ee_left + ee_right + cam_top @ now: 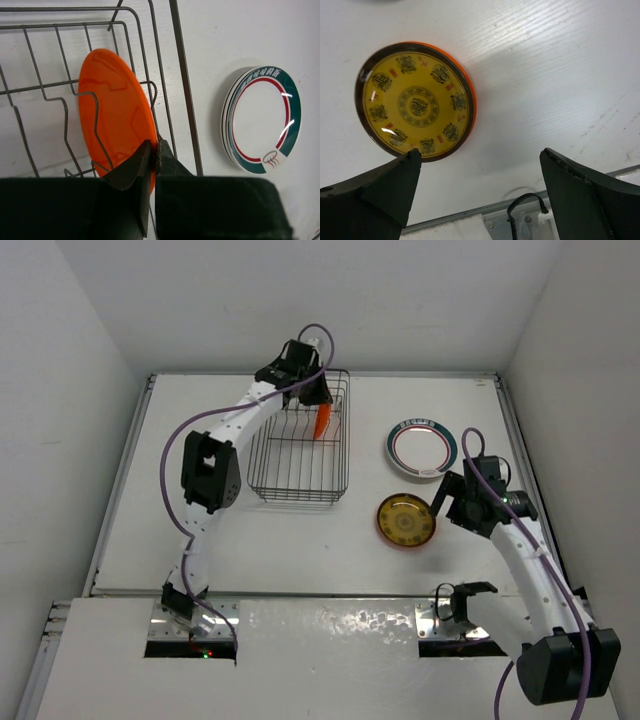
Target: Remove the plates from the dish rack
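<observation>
Plates lie in three places around the dish rack [346, 445], which sits on the white counter [250, 540]. One plain orange plate [322, 421] is inside the rack. It stands on edge and leans a little among the upright wire tines, in the rack's far right part and close to its right wall. In the left wrist view, bent tine wires cross in front of the orange plate [115, 115], and the rack's right rim wire [182, 75] runs just beside it.

The left arm [235, 420] reaches over the rack from its left side. The left jaws are pinched almost together on the near rim of the orange plate, with a sliver of orange showing between the two dark fingers.

A stack of white plates [422, 449] with teal and red rim rings lies flat on the counter to the right of the rack, clear of its wire. The left wrist view shows several plate edges layered under the top one [262, 120].

A yellow plate [405, 521] with a dark patterned face and an orange rim lies flat near the rack's near right corner, nearer than the white stack and apart from it.

The right arm [530, 560] is further right of the rack. The right jaws are spread wide and hold nothing. They are above bare counter just beside the yellow plate [415, 102], not touching it.
</observation>
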`<state>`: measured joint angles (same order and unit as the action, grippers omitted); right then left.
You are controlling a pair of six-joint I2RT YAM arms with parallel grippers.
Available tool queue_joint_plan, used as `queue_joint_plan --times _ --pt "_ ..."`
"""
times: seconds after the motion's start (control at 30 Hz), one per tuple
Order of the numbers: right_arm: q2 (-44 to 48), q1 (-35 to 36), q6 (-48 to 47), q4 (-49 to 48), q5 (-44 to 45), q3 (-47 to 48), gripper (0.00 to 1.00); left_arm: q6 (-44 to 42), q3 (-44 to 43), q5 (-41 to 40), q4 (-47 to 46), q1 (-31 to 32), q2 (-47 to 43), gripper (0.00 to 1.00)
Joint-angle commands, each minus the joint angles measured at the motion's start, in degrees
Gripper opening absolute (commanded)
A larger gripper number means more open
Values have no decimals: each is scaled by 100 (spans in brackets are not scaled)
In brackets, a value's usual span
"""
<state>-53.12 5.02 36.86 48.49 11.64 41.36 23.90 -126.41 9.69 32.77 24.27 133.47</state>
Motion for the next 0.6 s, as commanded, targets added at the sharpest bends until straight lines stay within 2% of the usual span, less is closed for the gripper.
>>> queue_joint_plan --times 0.0,0.13,0.17,0.4,0.5,0.57 --pt "-5 8 49 -94 -100 425 99 -666 -374 -91 36 -72 -646 0" --pt "-22 8 216 -59 -285 793 99 -1580 -359 120 -42 -72 -1164 0" --pt "-40 8 242 -42 -328 907 99 -1895 -62 181 -139 -72 -1461 0" --pt "-584 8 857 -119 -1172 2410 99 -2688 994 1227 -500 120 -2527 0" --pt "-1058 -1 1401 -392 -1769 3051 99 -3372 1923 781 -535 717 -3193 0" --pt "-1445 8 1893 -759 -2006 3386 99 -3979 2504 53 -798 1374 -3545 0"
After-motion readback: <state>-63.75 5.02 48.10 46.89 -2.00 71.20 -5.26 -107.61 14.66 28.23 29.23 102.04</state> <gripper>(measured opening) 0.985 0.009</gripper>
